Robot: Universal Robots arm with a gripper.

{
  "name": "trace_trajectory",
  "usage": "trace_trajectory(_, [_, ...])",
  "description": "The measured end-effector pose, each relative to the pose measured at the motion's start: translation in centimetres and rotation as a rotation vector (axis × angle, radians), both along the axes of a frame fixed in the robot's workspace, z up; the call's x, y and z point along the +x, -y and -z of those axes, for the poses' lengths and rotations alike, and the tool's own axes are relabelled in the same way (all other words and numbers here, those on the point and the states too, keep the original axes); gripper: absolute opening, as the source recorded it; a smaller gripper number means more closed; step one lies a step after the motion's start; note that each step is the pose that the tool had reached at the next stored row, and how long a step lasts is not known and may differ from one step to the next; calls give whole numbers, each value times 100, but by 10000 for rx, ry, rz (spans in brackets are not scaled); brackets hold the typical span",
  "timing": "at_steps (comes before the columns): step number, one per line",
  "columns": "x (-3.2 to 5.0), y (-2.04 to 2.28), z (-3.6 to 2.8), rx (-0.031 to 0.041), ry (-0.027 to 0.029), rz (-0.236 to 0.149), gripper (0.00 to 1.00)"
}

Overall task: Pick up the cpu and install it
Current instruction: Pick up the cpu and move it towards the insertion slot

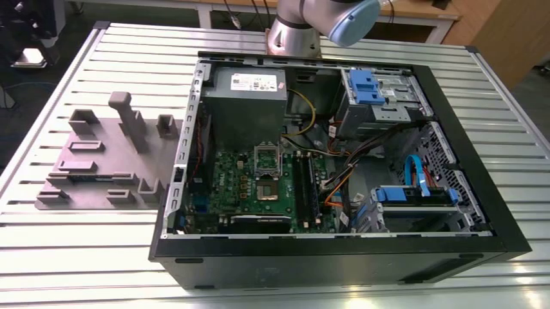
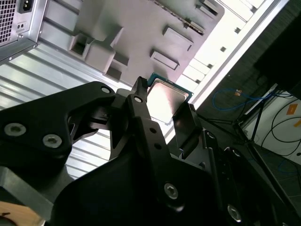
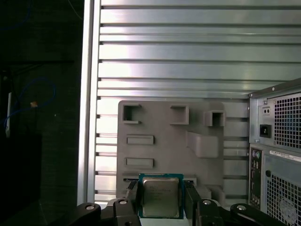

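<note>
One cpu (image 3: pixel 160 197) sits pinched by its edges inside the gripper (image 3: pixel 161 194)

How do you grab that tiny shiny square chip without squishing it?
Grip the cpu by two opposite thin edges, coming from its shiny-top side. It is flat and square, so those straight edges suit parallel jaws. In the first wrist view the gripper holds it just so, metal top left bare.
</note>
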State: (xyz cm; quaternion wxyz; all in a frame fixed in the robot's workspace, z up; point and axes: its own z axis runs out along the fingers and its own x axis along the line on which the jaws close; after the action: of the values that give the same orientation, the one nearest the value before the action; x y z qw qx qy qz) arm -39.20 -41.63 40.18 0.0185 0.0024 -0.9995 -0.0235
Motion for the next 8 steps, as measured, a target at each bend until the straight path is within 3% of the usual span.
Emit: trace_trajectory(8, [54,0,0,0,-1,0,47])
